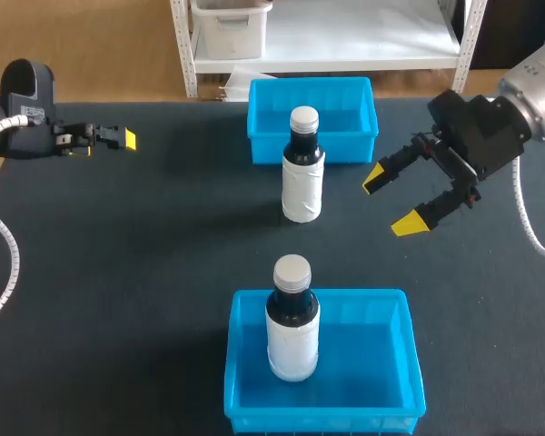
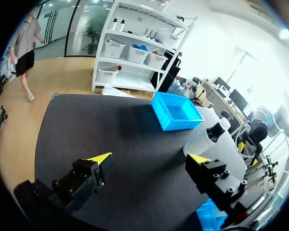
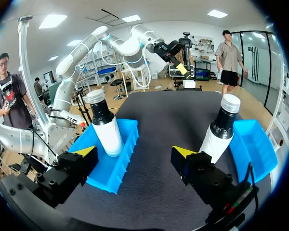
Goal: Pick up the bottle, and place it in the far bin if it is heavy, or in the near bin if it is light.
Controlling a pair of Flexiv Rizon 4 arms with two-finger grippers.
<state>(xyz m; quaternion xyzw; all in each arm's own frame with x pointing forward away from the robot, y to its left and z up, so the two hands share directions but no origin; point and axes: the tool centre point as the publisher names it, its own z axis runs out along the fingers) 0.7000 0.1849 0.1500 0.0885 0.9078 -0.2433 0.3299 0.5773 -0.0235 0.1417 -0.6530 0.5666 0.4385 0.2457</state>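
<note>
Two white-labelled bottles with dark necks and pale caps are in view. One bottle [image 1: 302,173] [image 3: 220,131] [image 2: 206,138] stands upright on the dark table just in front of the far blue bin [image 1: 265,116] [image 3: 254,144] [image 2: 176,111]. The other bottle [image 1: 292,327] [image 3: 105,126] stands inside the near blue bin [image 1: 395,359] [image 3: 106,168]. My right gripper [image 1: 391,202] [image 3: 135,151] hovers open to the right of the table bottle, holding nothing. My left gripper [image 1: 118,138] [image 2: 149,158] is open and empty at the far left of the table.
Dark tabletop lies bare between the two bins, save for the one bottle, and around both grippers. A corner of the near bin [image 2: 209,216] shows beside the left gripper's finger. The table's back edge runs just behind the far bin.
</note>
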